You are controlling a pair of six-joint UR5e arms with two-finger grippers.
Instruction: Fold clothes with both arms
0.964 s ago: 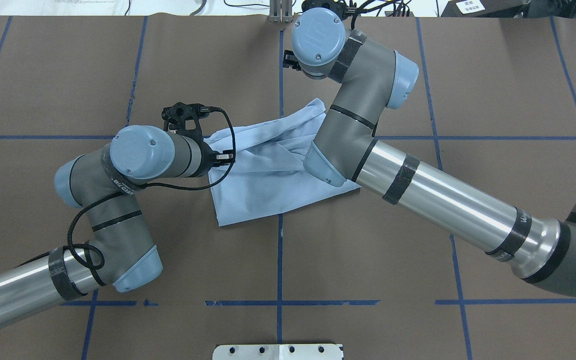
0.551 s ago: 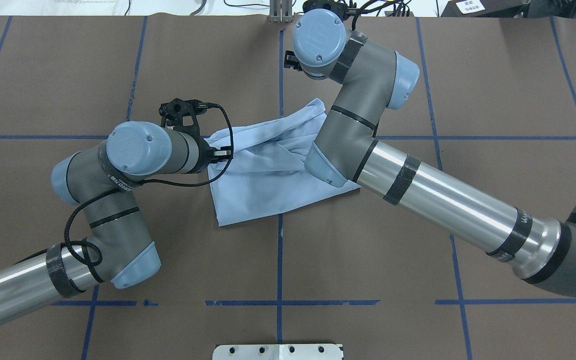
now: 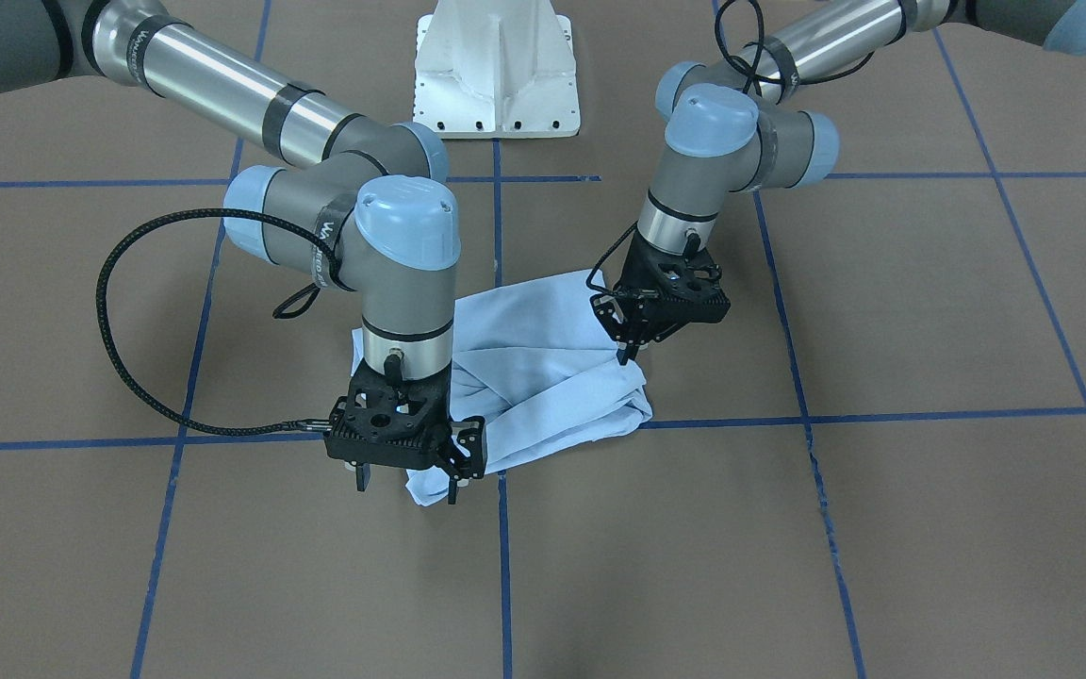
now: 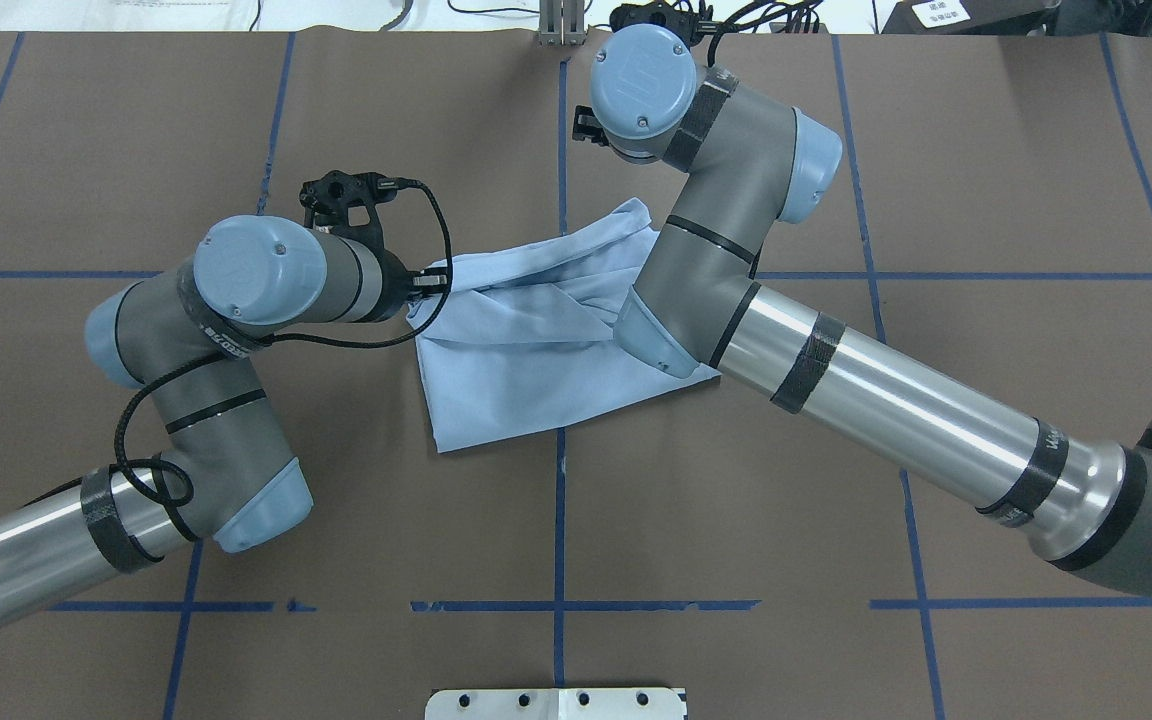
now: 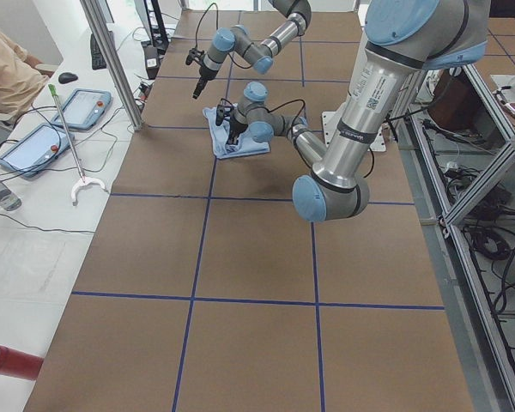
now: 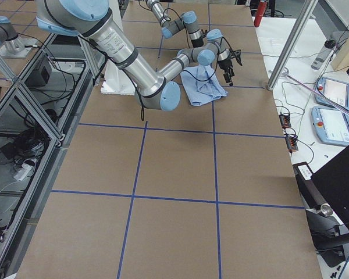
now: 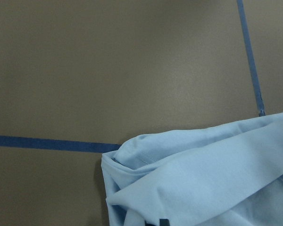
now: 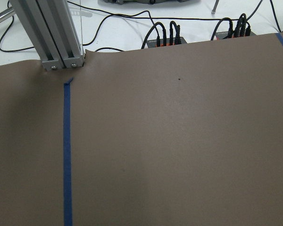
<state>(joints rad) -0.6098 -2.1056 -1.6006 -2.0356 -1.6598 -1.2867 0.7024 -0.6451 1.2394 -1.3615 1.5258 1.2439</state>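
Observation:
The light blue T-shirt [image 4: 526, 350] lies crumpled and partly folded at the table's middle, with a twisted band along its far edge; its print and collar are hidden. It also shows in the front view [image 3: 534, 377] and in the left wrist view [image 7: 217, 179]. My left gripper [image 3: 626, 356] is low at the shirt's left edge, its fingers close together and seemingly pinching the cloth. A dark fingertip [image 7: 162, 221] shows against the fabric. My right gripper [image 3: 406, 486] is open and empty, raised over the shirt's far corner.
The brown table cover carries blue tape lines [image 4: 559, 520]. The white pedestal base [image 3: 498, 66] stands at the robot's side. An aluminium post [image 8: 52, 33] and cables sit at the far edge. Tablets [image 5: 60, 120] lie on a side bench.
My left wrist has moved left and away from the robot, and the shirt's left edge has shifted slightly with it. The right arm has barely moved. The rest of the shirt stays in place.

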